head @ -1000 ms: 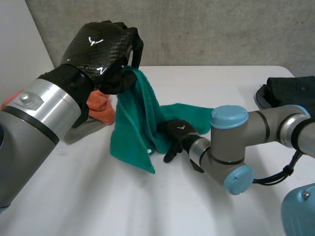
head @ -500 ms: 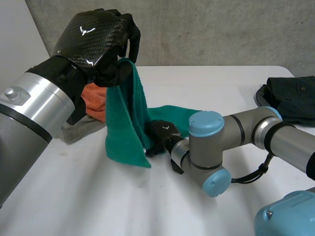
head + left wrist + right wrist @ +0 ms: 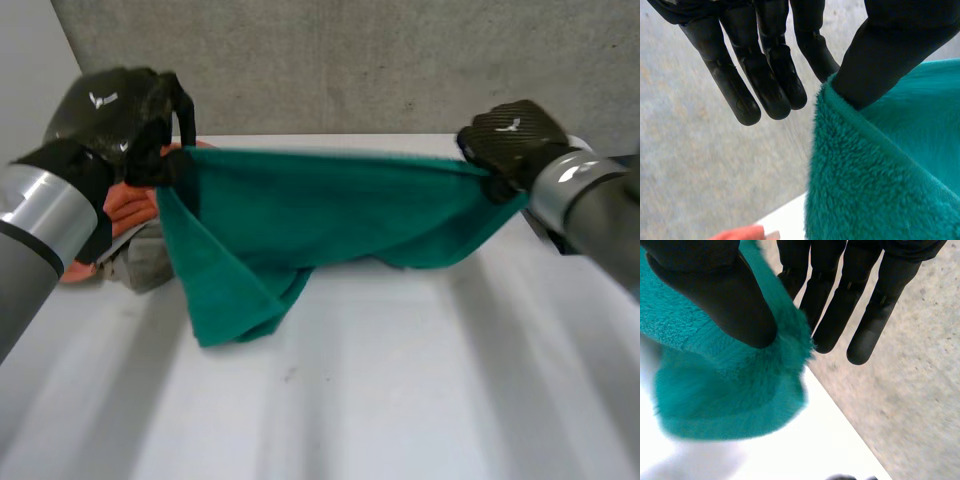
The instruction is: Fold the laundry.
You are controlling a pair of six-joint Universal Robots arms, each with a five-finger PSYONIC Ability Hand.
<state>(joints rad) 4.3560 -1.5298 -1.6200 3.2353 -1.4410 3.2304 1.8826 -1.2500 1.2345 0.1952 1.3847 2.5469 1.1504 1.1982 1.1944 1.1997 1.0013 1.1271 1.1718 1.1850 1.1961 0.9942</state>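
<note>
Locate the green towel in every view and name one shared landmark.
Head view: green towel stretched between left hand and right hand.
Left wrist view: green towel corner pinched under the left hand's thumb.
Right wrist view: green towel corner pinched under the right hand's thumb.
Shared landmark: the grey wall.

A white desk [image 3: 400, 380] stretches across the head view, most of its surface bare. At its left edge lies an orange cloth [image 3: 130, 205], bunched up, on top of a grey cloth [image 3: 140, 262] that lies crumpled on the desk. Just beside them, the hanging lower fold of a green towel [image 3: 330, 210] reaches down to the desk and seems to touch it.
</note>
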